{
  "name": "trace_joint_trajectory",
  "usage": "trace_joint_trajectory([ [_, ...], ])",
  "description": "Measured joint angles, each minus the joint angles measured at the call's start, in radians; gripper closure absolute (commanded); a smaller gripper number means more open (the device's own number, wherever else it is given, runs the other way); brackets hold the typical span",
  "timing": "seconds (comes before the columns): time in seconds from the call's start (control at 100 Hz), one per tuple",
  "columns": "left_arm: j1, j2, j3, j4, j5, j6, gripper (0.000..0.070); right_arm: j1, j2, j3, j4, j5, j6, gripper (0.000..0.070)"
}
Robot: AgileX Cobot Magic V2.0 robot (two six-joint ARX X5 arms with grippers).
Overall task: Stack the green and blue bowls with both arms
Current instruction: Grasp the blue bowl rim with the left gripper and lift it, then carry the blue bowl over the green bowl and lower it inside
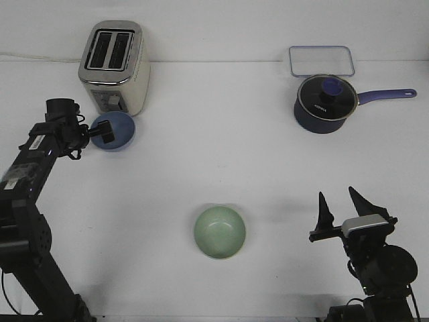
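The light blue bowl (115,131) is just in front of the toaster at the left, and it looks tipped a little toward the camera. My left gripper (100,131) straddles its left rim, with one finger inside the bowl, and is still open. The pale green bowl (220,232) stands upright on the table at the front middle, with nothing touching it. My right gripper (342,205) is open and empty at the front right, fingers pointing up, well to the right of the green bowl.
A silver and cream toaster (114,66) stands at the back left, right behind the blue bowl. A dark navy saucepan (324,102) with a glass lid and a long handle is at the back right, with a clear rectangular lid (322,60) behind it.
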Motion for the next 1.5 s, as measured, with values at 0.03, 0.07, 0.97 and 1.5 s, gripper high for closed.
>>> trace_joint_trajectory([
  [0.03,0.000,0.011,0.000,0.008,0.000,0.000,0.0037,0.000,0.000,0.000,0.000,0.000,0.000,0.0221],
  [0.07,0.000,0.023,0.000,0.019,0.000,0.000,0.0037,0.000,0.000,0.000,0.000,0.000,0.000,0.0221],
  [0.97,0.001,0.066,0.115,-0.071,0.085,0.018,0.0686,0.006,0.000,0.000,-0.001,0.000,0.003,0.0221],
  [1.5,-0.012,-0.414,0.130,-0.303,0.323,0.091,0.0686,0.006,0.000,0.000,-0.001,0.000,0.007,0.0221],
])
